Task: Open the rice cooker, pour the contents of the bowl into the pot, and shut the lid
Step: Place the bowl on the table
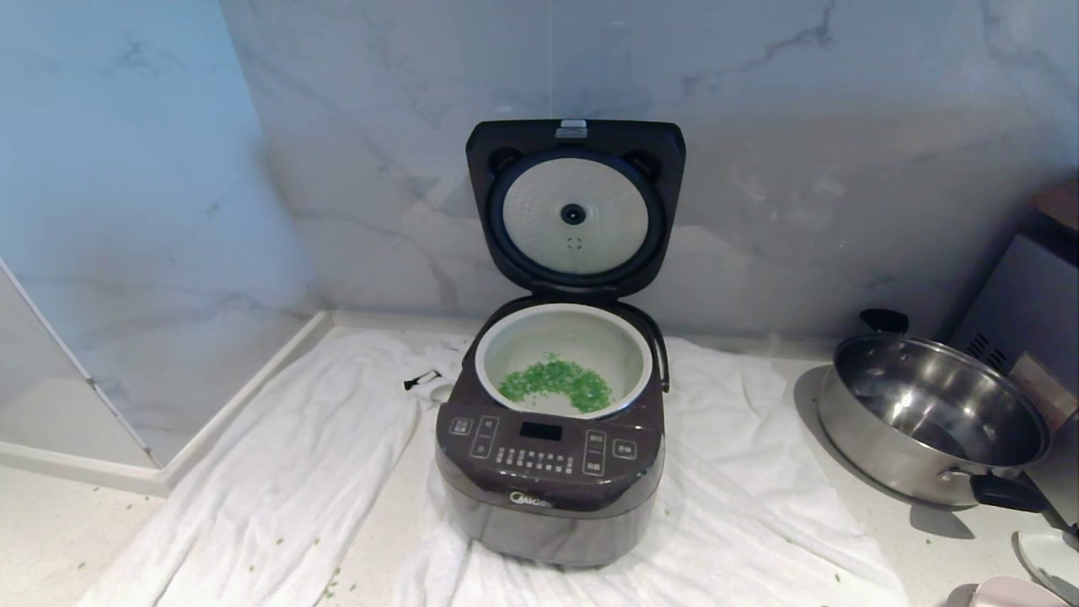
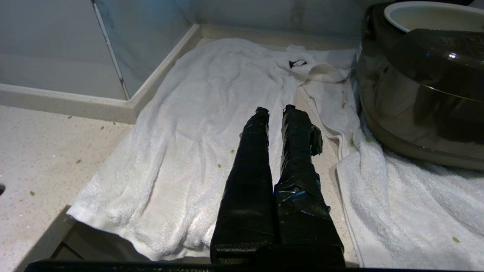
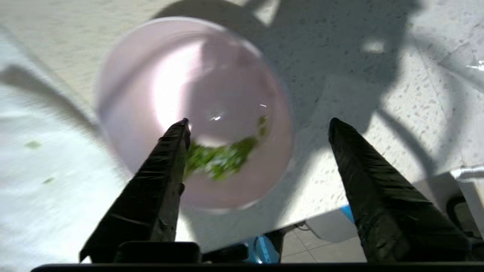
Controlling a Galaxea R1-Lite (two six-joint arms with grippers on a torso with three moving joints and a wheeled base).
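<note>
- Pink and see-through, the bowl (image 3: 194, 113) sits on the speckled counter (image 3: 359, 94) right beneath the right hand (image 3: 257, 122); one black finger (image 3: 166, 162) shows over its inside, the other stands off to its side over bare counter; the fingers are spread wide and grip nothing
- Left hand (image 2: 275, 109) hangs over a white towel (image 2: 196, 132) beside the rice cooker (image 1: 548, 472); its two taped fingers lie close together with only a thin slit between them, empty
- One cooker, one bowl, one steel pan (image 1: 931, 421) to the cooker's right, two hands; neither hand shows in the head view
- Cooker is dark grey-brown, boxy with rounded corners, with a button panel in front; its lid (image 1: 576, 206) stands upright against the marble wall, round pale plate facing out
- White pot (image 1: 563, 358) sits in the cooker with a heap of green bits (image 1: 555, 384) at its bottom; a few green scraps (image 3: 217, 156) cling inside the bowl
</note>
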